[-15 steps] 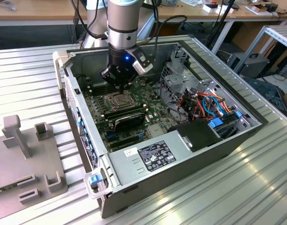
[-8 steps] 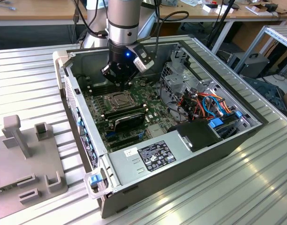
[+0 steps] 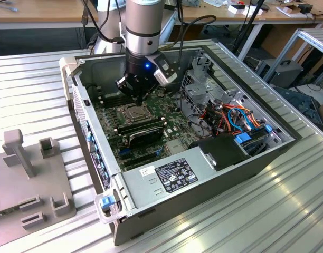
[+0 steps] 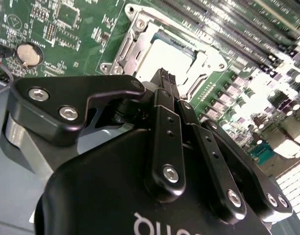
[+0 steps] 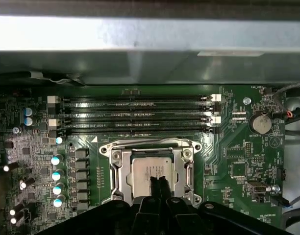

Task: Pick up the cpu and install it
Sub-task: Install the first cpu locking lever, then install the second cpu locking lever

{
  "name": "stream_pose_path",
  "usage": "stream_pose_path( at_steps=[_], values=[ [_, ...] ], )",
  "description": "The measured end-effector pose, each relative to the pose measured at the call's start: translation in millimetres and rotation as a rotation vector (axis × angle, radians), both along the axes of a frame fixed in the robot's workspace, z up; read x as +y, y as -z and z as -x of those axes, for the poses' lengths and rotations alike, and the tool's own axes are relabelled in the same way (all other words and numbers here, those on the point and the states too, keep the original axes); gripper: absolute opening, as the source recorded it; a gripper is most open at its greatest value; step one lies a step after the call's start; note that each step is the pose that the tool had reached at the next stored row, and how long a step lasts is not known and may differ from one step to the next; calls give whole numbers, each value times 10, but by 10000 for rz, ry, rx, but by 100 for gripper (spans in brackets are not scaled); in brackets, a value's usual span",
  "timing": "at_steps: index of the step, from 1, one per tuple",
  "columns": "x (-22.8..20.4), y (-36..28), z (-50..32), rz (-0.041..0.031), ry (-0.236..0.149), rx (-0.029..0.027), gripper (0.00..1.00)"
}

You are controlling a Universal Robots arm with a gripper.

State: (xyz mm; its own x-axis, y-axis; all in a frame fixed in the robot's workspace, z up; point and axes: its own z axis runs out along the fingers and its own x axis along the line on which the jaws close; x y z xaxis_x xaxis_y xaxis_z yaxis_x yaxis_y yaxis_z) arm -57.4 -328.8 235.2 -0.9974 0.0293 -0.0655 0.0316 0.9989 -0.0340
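We saw the black gripper (image 5: 159, 182) pinched closed, empty, just above the silver-grey square cpu (image 5: 151, 172) seated in its metal-framed socket (image 5: 113, 166).

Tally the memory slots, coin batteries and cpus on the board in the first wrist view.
memory slots: 4
coin battery: 1
cpu: 1
Total: 6

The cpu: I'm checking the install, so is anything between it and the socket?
Nothing visible. In the first wrist view the cpu already lies inside the socket frame, with the gripper right over it. The memory slots sit beside the socket, apart from it.
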Motion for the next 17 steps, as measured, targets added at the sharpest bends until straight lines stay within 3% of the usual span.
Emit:
stream_pose_path(
  at_steps=[1, 3, 4, 5, 6, 14, 17],
  values=[
    [-17, 0, 0, -34, 0, 1, 11],
    [-32, 0, 0, -204, 0, 1, 11],
    [-39, -1, 1, -318, 0, -1, 11],
    [-71, -79, 6, -515, -2, 0, 11],
    [-78, -108, 15, -515, -1, 0, 11],
    [-78, -119, 47, -515, -1, 0, 11],
    [-78, -120, 47, -513, 1, 35, 11]
  ],
)
